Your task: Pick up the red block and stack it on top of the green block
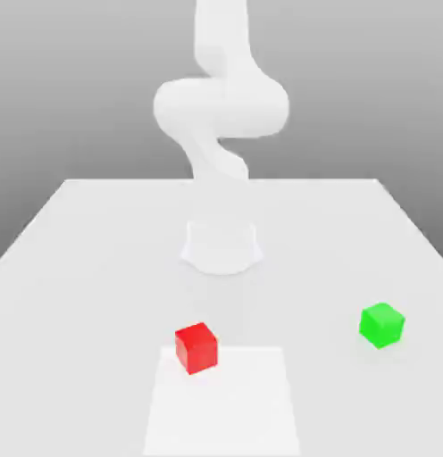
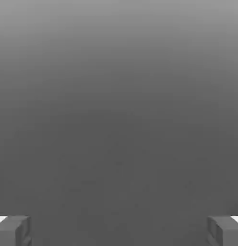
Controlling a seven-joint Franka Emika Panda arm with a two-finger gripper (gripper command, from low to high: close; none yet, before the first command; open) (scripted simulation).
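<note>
Pincer (image 2: pixel 119 233) apart, empty. Red block (image 1: pixel 196 348) on table (image 1: pixel 109 294), at pale patch's (image 1: pixel 222 411) far edge; green block (image 1: pixel 382 325) toward exterior view's right. Best: align with red faces, descend straight, centred.

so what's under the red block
Its lower part overlaps the white patch in the exterior view; whatever lies directly beneath the red block is covered by it.

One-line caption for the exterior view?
A red block and a green block rest apart before a white robot arm.
</note>
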